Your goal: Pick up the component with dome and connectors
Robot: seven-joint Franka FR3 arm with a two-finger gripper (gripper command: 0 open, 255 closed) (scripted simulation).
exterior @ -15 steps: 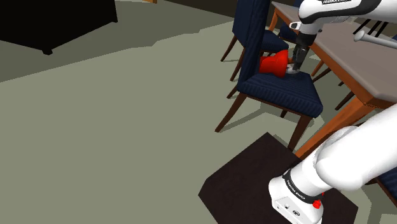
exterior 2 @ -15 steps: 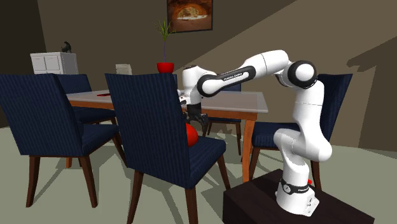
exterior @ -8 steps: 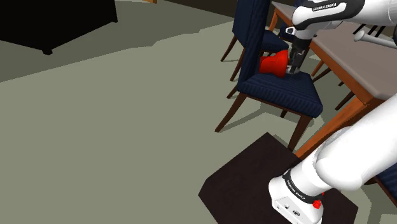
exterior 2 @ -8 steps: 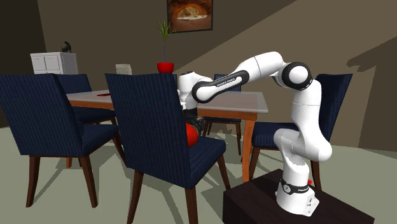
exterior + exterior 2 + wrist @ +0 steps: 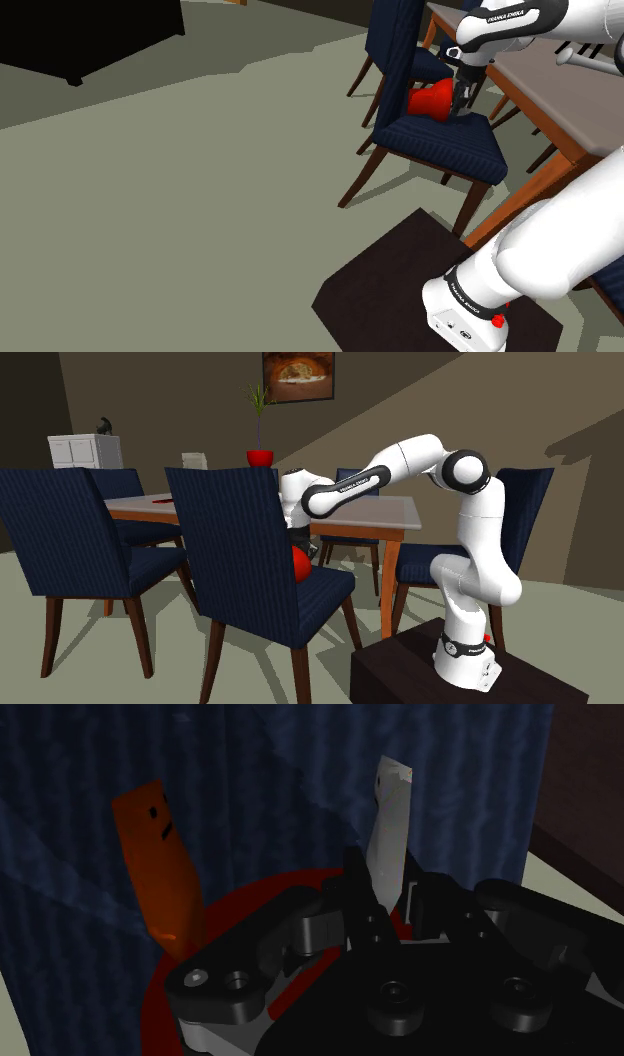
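Grasping step. It is best done by closing squarely on the thin grey prong of the red component [image 5: 430, 100], not on its body, then lifting straight off the chair seat [image 5: 440, 148]. The tool [image 5: 462, 102] sits directly over the component, which lies just beneath it; whether it is clenched or released cannot be told.

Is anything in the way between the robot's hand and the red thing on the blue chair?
No, nothing visible is in the way. The gripper is right down at the red component, which lies on the blue chair's seat. The chair's back stands on the component's far side, not between them.
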